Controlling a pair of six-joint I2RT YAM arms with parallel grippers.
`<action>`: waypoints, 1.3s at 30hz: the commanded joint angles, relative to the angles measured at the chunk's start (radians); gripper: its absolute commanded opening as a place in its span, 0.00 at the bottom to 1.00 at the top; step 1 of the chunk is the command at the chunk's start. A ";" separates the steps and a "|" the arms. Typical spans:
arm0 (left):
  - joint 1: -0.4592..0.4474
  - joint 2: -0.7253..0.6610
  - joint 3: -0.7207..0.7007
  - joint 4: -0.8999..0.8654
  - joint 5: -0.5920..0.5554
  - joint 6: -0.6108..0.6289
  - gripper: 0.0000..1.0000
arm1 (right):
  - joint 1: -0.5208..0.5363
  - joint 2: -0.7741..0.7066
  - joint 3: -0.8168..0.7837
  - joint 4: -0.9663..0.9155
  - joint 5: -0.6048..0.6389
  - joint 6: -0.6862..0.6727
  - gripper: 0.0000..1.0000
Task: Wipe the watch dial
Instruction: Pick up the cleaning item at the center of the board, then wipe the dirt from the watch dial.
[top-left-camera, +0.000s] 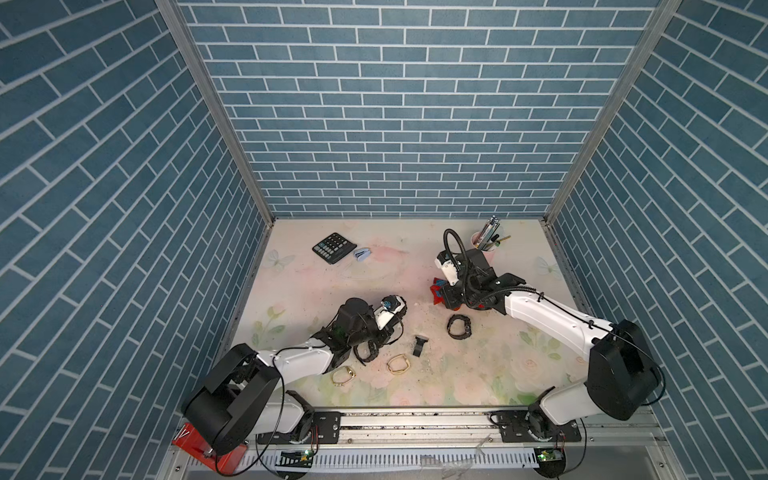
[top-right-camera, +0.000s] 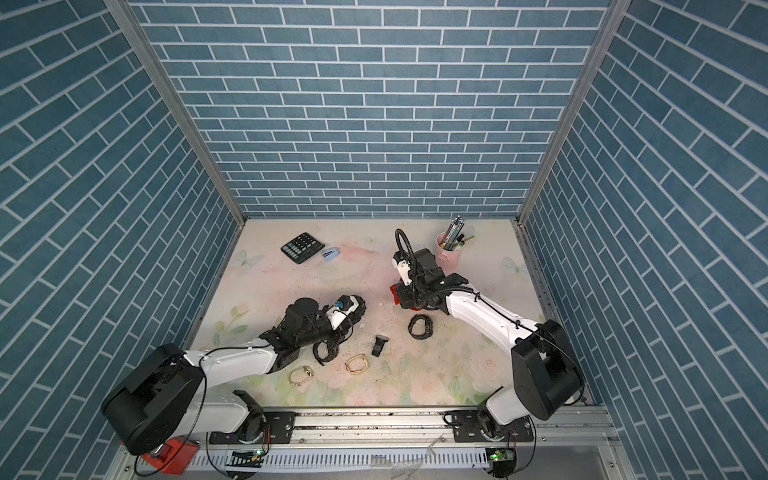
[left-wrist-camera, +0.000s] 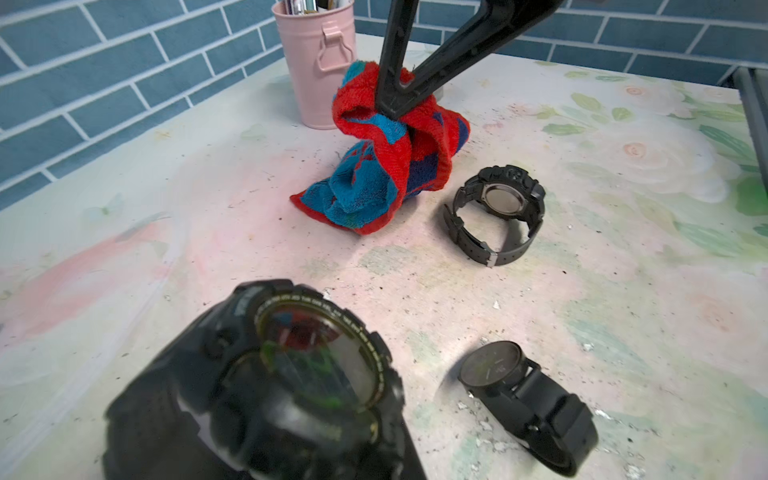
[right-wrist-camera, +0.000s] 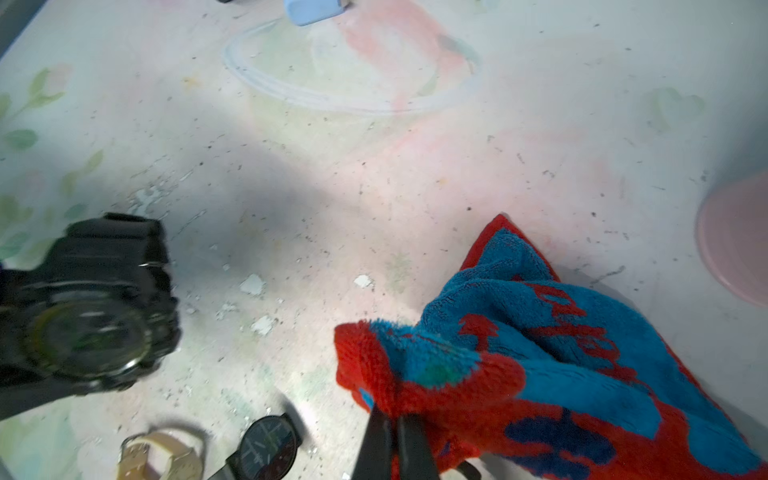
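Note:
A chunky black watch (left-wrist-camera: 316, 374) fills the near part of the left wrist view, its round dial (left-wrist-camera: 320, 357) facing up and mirroring red and blue. My left gripper (top-left-camera: 394, 315) is shut on this watch (top-left-camera: 400, 306) left of the table's middle; its fingers are hidden behind the watch. My right gripper (right-wrist-camera: 395, 444) is shut on a bunched red and blue cloth (right-wrist-camera: 540, 353), which it holds lifted by one fold, the lower end resting on the table. The cloth (top-left-camera: 436, 289) is to the right of the held watch and apart from it.
A second black watch (top-left-camera: 459, 327) lies near the cloth. A slim black watch (top-left-camera: 419, 345) and two gold watches (top-left-camera: 399, 364) (top-left-camera: 343, 376) lie nearer the front. A calculator (top-left-camera: 332, 247) and a pink pen cup (top-left-camera: 484, 243) stand at the back.

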 joint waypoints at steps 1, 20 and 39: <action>0.004 0.042 0.034 0.062 0.089 -0.014 0.00 | -0.004 -0.027 -0.019 0.065 -0.173 -0.068 0.00; 0.052 0.416 -0.004 0.763 0.349 -0.111 0.00 | 0.002 0.004 -0.060 0.140 -0.503 -0.037 0.00; 0.059 0.348 0.014 0.681 0.332 -0.036 0.00 | 0.015 0.018 -0.001 0.112 -0.422 0.002 0.27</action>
